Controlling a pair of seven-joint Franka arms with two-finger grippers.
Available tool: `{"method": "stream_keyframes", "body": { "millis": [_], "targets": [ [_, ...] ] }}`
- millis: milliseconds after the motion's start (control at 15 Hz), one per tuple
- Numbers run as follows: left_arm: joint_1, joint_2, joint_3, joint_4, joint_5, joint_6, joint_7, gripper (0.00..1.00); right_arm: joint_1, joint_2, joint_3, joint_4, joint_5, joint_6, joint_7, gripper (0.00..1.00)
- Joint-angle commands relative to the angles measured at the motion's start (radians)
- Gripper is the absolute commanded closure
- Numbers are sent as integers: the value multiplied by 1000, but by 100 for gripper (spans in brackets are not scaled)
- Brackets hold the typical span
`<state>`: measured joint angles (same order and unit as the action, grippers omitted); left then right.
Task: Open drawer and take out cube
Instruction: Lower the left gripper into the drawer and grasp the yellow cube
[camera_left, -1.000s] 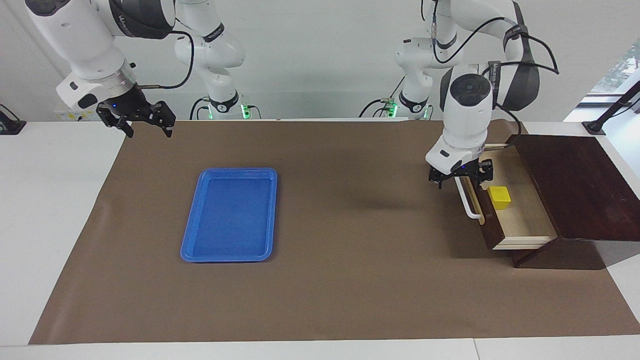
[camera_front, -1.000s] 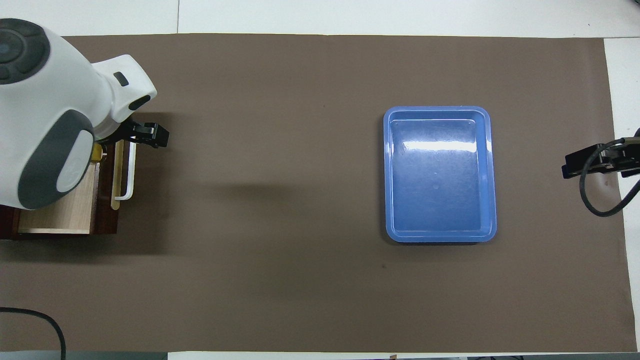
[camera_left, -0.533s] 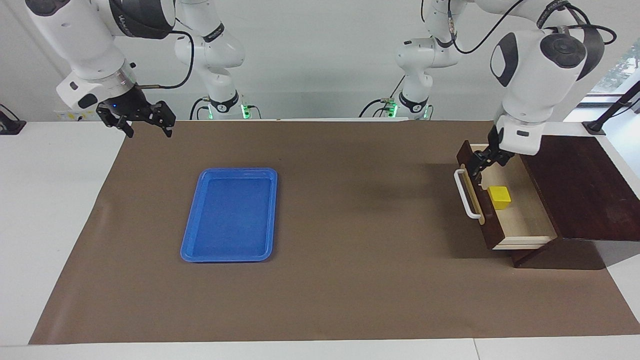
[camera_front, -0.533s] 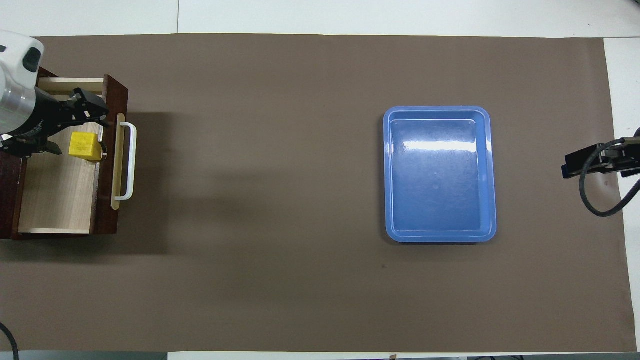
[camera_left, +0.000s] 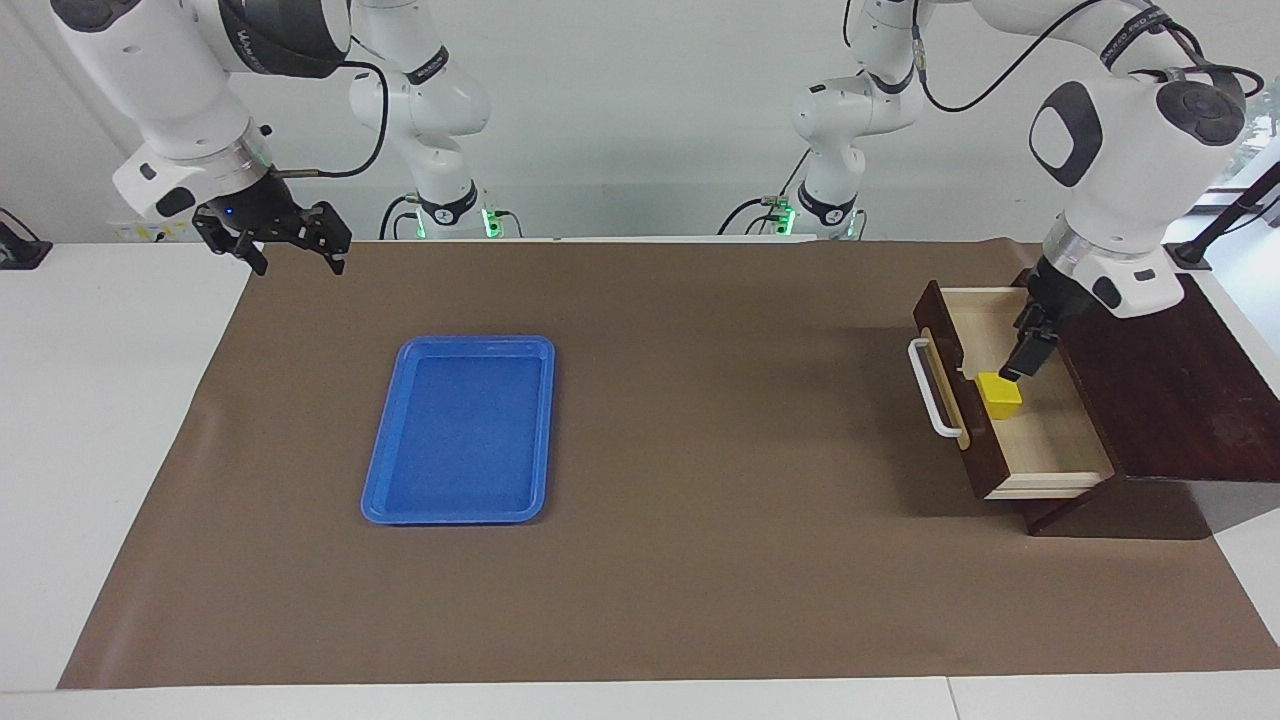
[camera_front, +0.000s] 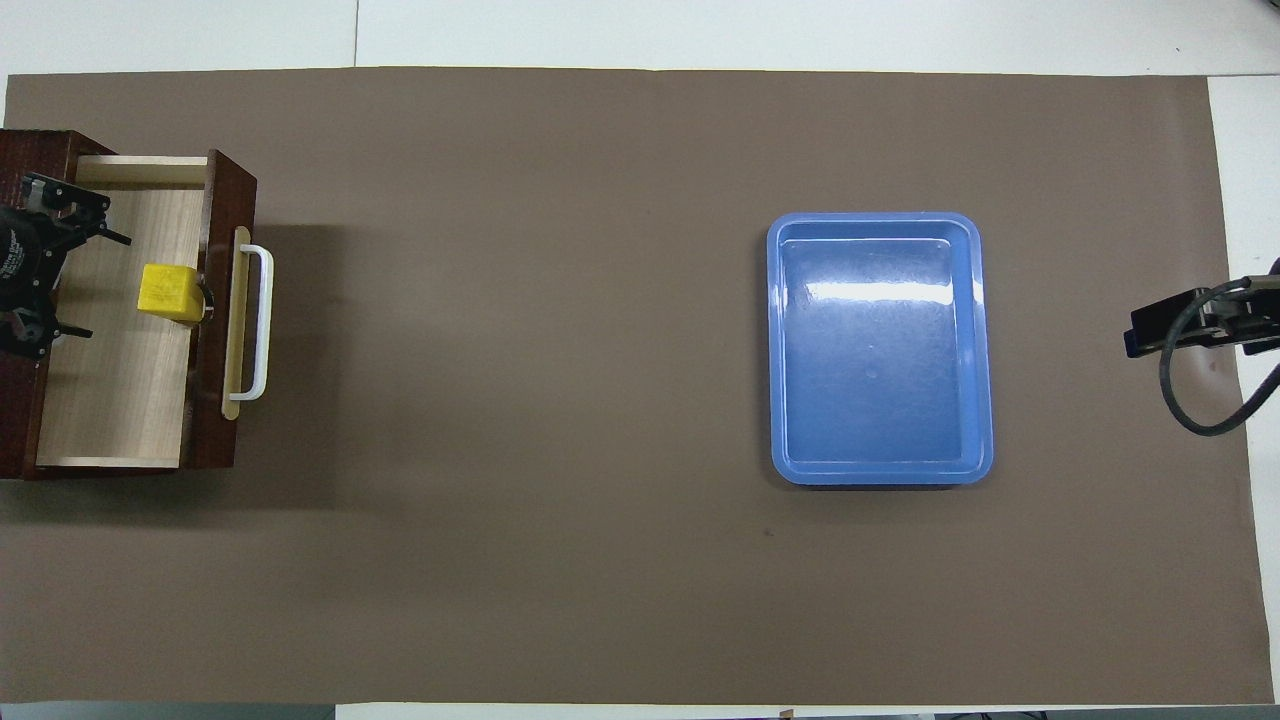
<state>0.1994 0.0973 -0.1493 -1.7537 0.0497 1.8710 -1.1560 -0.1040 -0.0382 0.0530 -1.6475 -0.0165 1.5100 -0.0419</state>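
— Was the way into the drawer (camera_left: 1040, 440) open?
— From above, yes; its pale floor lay bare except where the cube (camera_left: 999, 394) sat against the front wall; the dark box (camera_left: 1150, 380) roofed the inner end; the left gripper (camera_left: 1022, 360) hung high over the inner end.
— And elsewhere?
— Brown mat (camera_left: 700, 450) lay clear; only the blue tray (camera_left: 462, 430) stood on it.

A plain white wall (camera_left: 640, 110) is running along the far side of a white table (camera_left: 110, 420), daylight is coming through a window (camera_left: 1235, 130) at the far right, and green indicator lights (camera_left: 490, 225) are glowing at the wall's foot; a large brown mat (camera_left: 700, 560) is covering most of the tabletop, leaving white margins showing at its near edge and ends
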Motion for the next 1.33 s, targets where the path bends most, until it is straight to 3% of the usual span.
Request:
{"method": "stream_keyframes", "body": {
  "millis": [0, 467, 1267],
  "targets": [
    [20, -37, -4, -104, -22, 56, -63, 0, -10, -17, 11, -12, -14, -7, -3, 0],
    [14, -31, -6, -145, -22, 132, -249, 0, -11, -17, 11, -12, -14, 1, -3, 0],
    [-18, 15, -6, -144, -16, 177, -274, 0, -10, -20, 11, -25, -11, 4, -6, 0]
  ]
}}
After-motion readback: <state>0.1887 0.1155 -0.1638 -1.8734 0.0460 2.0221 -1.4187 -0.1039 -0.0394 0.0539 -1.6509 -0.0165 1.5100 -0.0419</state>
